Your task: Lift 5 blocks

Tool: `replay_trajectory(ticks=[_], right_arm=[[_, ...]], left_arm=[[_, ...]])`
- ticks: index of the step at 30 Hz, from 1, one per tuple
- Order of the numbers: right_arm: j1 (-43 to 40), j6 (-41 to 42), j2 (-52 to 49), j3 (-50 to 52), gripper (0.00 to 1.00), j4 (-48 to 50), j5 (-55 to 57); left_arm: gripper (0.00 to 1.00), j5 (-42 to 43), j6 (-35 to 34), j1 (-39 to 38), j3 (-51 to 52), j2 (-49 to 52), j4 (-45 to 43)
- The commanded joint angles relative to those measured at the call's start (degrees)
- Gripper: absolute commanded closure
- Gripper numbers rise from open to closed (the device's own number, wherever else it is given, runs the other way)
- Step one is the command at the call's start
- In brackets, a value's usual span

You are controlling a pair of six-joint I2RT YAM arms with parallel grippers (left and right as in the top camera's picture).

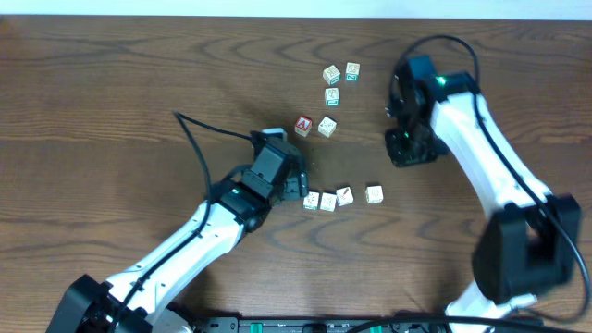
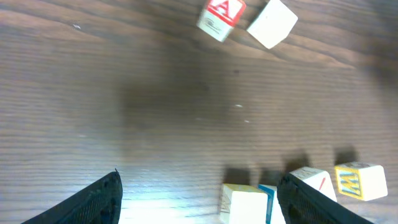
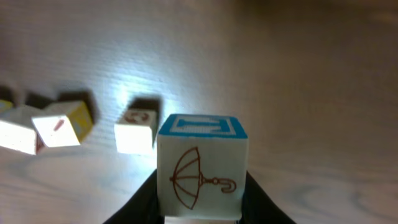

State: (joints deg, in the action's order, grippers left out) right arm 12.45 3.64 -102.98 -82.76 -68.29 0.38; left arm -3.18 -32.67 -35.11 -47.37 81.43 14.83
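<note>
On the dark wood-grain bench (image 1: 111,83), the left hand (image 2: 200,186) is released, spread wide well above the table, near the end of a row of pale wooden alphabet cubes (image 1: 328,202); coming down off-centre could knock neighbours. The right hand (image 3: 202,205) grasps a blue-topped umbrella-printed cube (image 3: 202,165) low down; it may slip.

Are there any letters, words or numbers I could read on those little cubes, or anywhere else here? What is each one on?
"A", in white, on the red-faced cube.
"M" or "W", in yellow, cannot tell which, on the yellow-lettered cube.
The umbrella block has only a brown umbrella drawing; its blue top mark is too slanted to read.
Marks on the other cubes are too small or blurred.
</note>
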Motion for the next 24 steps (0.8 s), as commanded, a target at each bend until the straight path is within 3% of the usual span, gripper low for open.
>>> replay_trajectory(ticks=[1, 11, 24], right_arm=[[-0.8, 2.7, 6.0, 9.1, 0.99, 5.1, -3.1], [3.1, 6.2, 8.1, 28.4, 0.99, 20.2, -8.8], [3.7, 4.4, 8.0, 30.6, 0.95, 24.5, -8.0]], left_arm=[[0.20, -0.3, 2.5, 1.7, -0.5, -0.2, 0.3], [0.20, -1.4, 4.4, 2.6, -0.5, -0.2, 3.0], [0.20, -2.2, 0.2, 2.6, 2.5, -0.1, 3.9]])
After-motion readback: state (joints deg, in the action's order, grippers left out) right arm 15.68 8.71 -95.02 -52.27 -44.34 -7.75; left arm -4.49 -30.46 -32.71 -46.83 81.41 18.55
